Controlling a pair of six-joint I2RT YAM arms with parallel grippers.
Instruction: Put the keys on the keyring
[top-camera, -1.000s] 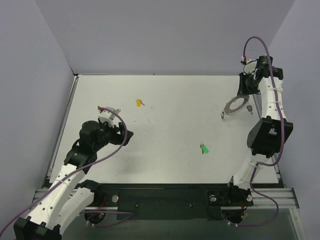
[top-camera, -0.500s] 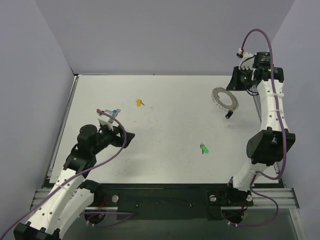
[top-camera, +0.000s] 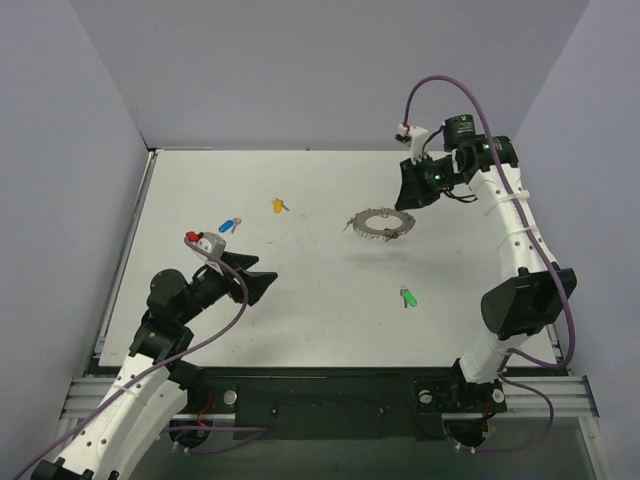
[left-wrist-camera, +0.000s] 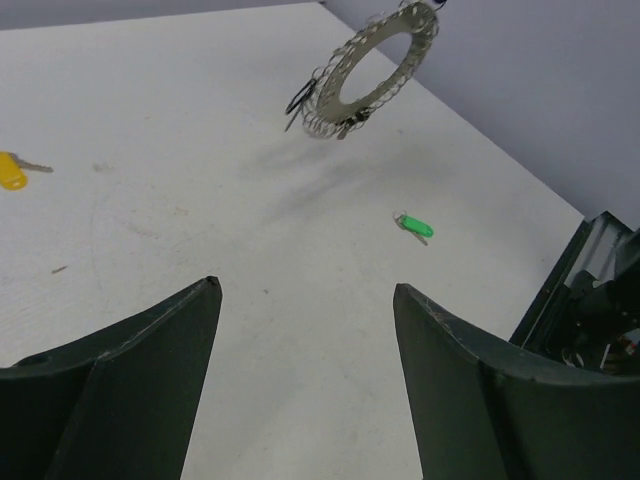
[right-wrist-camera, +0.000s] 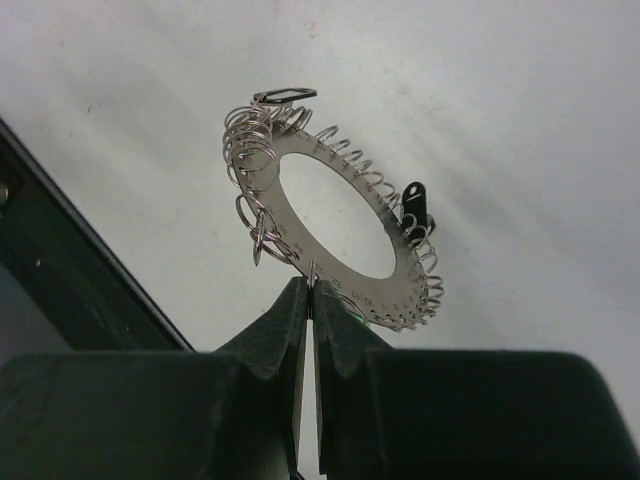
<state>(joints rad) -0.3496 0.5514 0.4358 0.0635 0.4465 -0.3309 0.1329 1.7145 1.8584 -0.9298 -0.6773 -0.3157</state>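
Note:
My right gripper (top-camera: 409, 200) (right-wrist-camera: 312, 290) is shut on the rim of the keyring (top-camera: 380, 222) (right-wrist-camera: 330, 238), a flat silvery hoop edged with wire loops, held above the table's back middle. A black-headed key (right-wrist-camera: 414, 200) hangs on one loop. The keyring also shows in the left wrist view (left-wrist-camera: 368, 66). The green-headed key (top-camera: 408, 297) (left-wrist-camera: 415, 226) lies on the table, right of centre. The yellow-headed key (top-camera: 278, 206) (left-wrist-camera: 12, 170) and the blue-headed key (top-camera: 229, 225) lie at the back left. My left gripper (top-camera: 258, 280) (left-wrist-camera: 305, 290) is open and empty, high at the left front.
The white table (top-camera: 320, 320) has grey walls behind and at both sides. A black rail (top-camera: 320, 395) runs along the near edge. The table's right edge and the rail (left-wrist-camera: 590, 290) show in the left wrist view.
My right gripper has swung left from the back right corner with the keyring, towards the back middle. My left arm has drawn back and risen, uncovering the blue-headed key.

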